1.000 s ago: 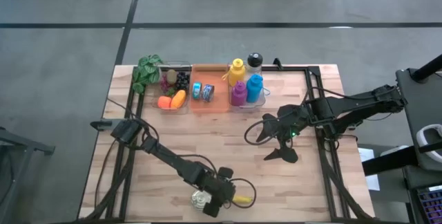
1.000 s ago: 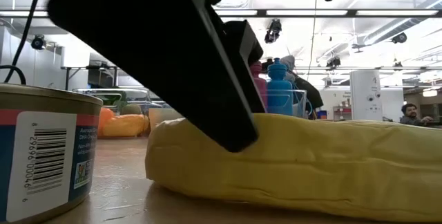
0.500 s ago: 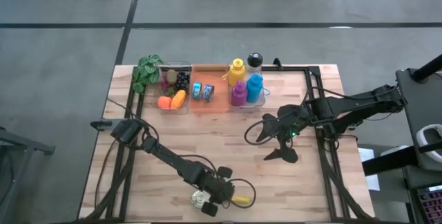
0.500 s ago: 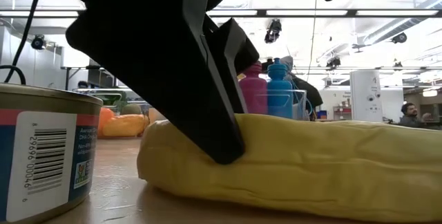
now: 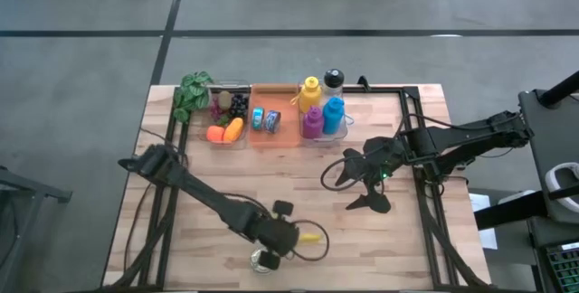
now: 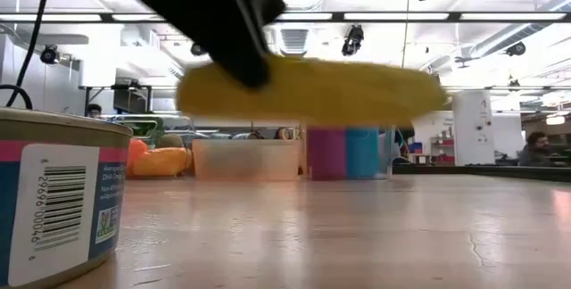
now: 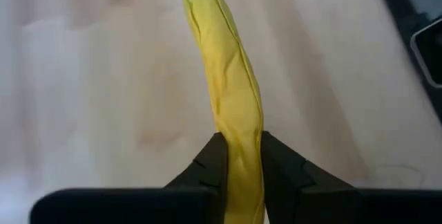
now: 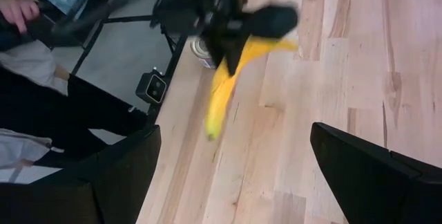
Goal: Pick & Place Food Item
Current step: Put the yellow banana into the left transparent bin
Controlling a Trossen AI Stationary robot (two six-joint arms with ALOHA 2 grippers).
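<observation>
Left gripper [image 5: 288, 236] is at the near edge of the table [image 5: 271, 184], jaws pinching the banana [image 5: 308, 236] partway along; left wrist view shows both fingers [image 7: 207, 165] pressed onto its sides, fruit sticking out both ways. Low view has the banana [image 6: 312, 93] clear of the wood, hanging level in the air, nothing under it. Tin can [image 5: 262, 259] sits just beside the gripper, nearer the table edge, not touching. Right gripper [image 5: 348, 174] waits at right-center, jaws spread wide, empty. Bins at far side: clear one w/ orange produce [image 5: 224, 131], orange tray [image 5: 271, 121] w/ cans, bottles [image 5: 323, 112] to the right of it. Handling guess: banana looks light, soft/plush-ish skin w/ a seam, prob dents under squeeze, not slippery, not fragile. Grip partway along leaves an overhang both ways, so it could droop or swing; a hold nearer mid-length would be steadier. Likely drop spot is the produce bin, far left.
</observation>
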